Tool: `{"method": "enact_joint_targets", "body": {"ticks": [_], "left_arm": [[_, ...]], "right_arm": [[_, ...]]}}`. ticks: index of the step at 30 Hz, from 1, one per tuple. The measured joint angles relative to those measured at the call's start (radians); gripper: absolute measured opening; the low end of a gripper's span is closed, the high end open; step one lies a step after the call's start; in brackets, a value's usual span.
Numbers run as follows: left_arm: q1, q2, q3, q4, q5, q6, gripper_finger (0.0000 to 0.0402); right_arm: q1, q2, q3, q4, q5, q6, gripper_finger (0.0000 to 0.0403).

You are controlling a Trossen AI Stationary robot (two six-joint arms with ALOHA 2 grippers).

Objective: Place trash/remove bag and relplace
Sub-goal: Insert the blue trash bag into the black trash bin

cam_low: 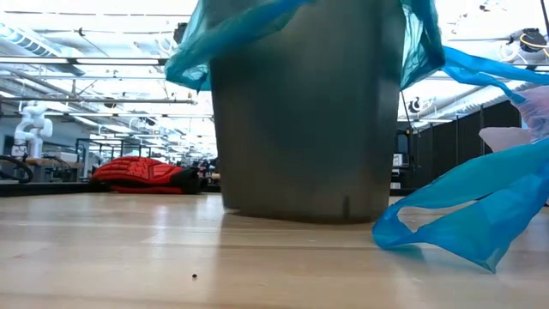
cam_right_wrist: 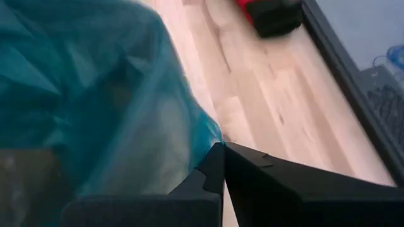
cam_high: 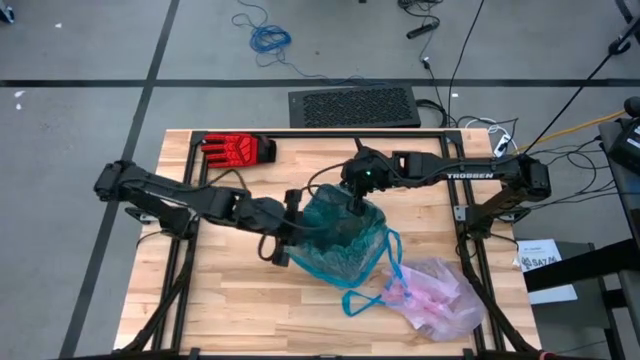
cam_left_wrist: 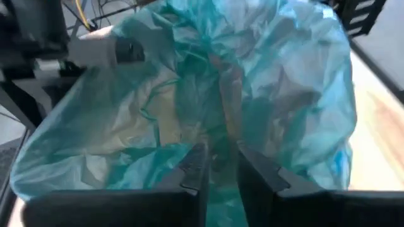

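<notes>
While the teal-green bag (cam_high: 340, 238) draped the grey bin (cam_low: 304, 120) at frame centre, the left gripper (cam_left_wrist: 219, 165) stood narrowly parted at its rim film; whether it gripped, I cannot tell. The right gripper (cam_right_wrist: 222, 165) pinched that film, fingers together. The pink-white bag (cam_high: 440, 298) lay lower right.

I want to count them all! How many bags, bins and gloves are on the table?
Teal-green bag: 1
Pink-white bag: 1
Grey bin: 1
Red glove: 1
Total: 4
</notes>
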Motion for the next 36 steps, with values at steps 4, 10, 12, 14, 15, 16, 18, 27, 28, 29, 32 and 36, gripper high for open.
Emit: {"method": "enact_joint_targets", "body": {"ticks": [4, 10, 12, 14, 15, 16, 18, 27, 28, 29, 32, 36], "left_arm": [[0.019, 0.012, 0.0, 0.013, -0.001, 0.025, 0.0047], [0.045, -0.002, 0.013, 0.096, 0.004, 0.099, 0.0019], [0.051, -0.002, 0.046, 0.085, 0.026, 0.131, 0.0011], [0.062, 0.006, 0.092, 0.082, 0.073, 0.151, 0.0004], [0.072, 0.013, 0.114, 0.075, 0.092, 0.153, 0.0003], [0.078, 0.019, 0.136, 0.046, 0.099, 0.153, 0.0002], [0.085, 0.026, 0.175, -0.073, 0.094, 0.152, 0.0002], [0.087, -0.036, 0.218, -0.224, 0.017, 0.094, 0.0001], [0.087, -0.033, 0.216, -0.23, 0.017, 0.083, 0.0001], [0.085, -0.032, 0.214, -0.243, 0.017, 0.072, 0.0001], [0.079, -0.035, 0.215, -0.25, 0.016, 0.045, 0.0001], [0.063, -0.034, 0.215, -0.261, 0.016, 0.019, 0.0]], "right_arm": [[0.0, 0.0, 0.047, -0.006, 0.0, -0.017, 0.0], [0.0, 0.0, 0.167, -0.072, -0.001, -0.062, 0.0], [0.002, 0.0, 0.217, -0.111, -0.001, -0.075, 0.0], [0.012, 0.0, 0.271, -0.161, 0.008, -0.09, 0.0], [0.02, 0.0, 0.298, -0.194, 0.025, -0.1, 0.0], [0.031, 0.0, 0.329, -0.234, 0.053, -0.113, 0.0], [0.064, -0.001, 0.381, -0.308, 0.116, -0.146, 0.0], [0.174, -0.002, 0.491, -0.419, 0.225, -0.22, 0.0], [0.168, 0.003, 0.489, -0.426, 0.226, -0.22, 0.0], [0.159, 0.006, 0.483, -0.423, 0.227, -0.22, 0.0], [0.119, 0.03, 0.468, -0.404, 0.227, -0.226, 0.0], [0.061, 0.076, 0.444, -0.36, 0.189, -0.245, 0.0]]}}
